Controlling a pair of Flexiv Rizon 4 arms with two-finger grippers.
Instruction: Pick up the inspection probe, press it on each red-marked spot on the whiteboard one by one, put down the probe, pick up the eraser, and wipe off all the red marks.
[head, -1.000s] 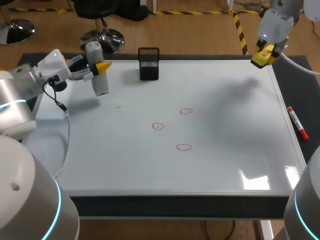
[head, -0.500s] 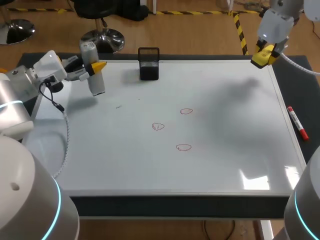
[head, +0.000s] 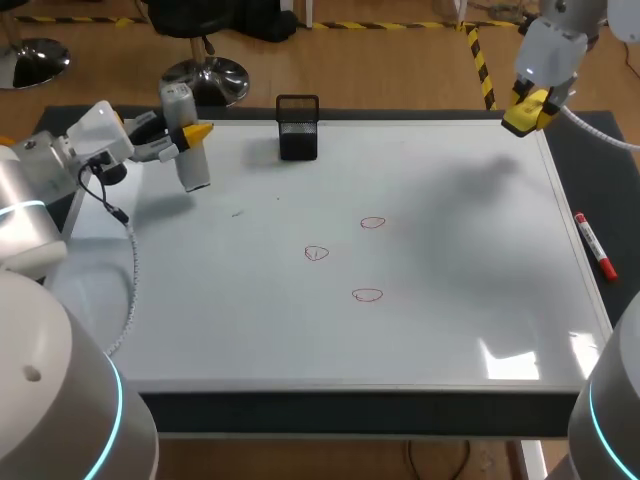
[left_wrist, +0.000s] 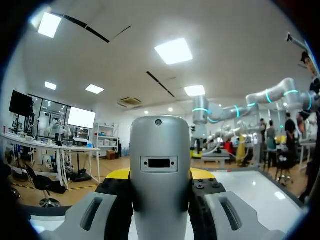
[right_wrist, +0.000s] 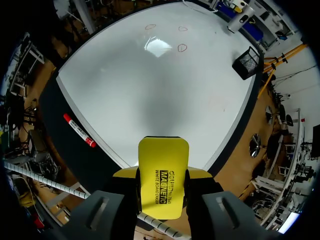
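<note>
My left gripper (head: 190, 132) is shut on the grey inspection probe (head: 188, 140) over the far left corner of the whiteboard (head: 450, 250). The probe stands nearly upright, its lower end well above the board. In the left wrist view the probe (left_wrist: 160, 190) fills the space between the fingers. My right gripper (head: 530, 108) is shut on the yellow eraser (head: 528, 112) above the board's far right corner; the eraser (right_wrist: 161, 175) shows clamped between the pads. Three red marks (head: 372, 222) (head: 316, 253) (head: 367, 294) lie near the board's middle, far from both grippers.
A black mesh holder (head: 298, 128) stands at the board's far edge, right of the probe. A red marker (head: 594, 245) lies on the dark mat beside the board's right edge, also seen below the right gripper as the marker (right_wrist: 79, 131).
My left gripper has drawn the probe a little to the left, then stopped. The right arm with the eraser has not moved.
</note>
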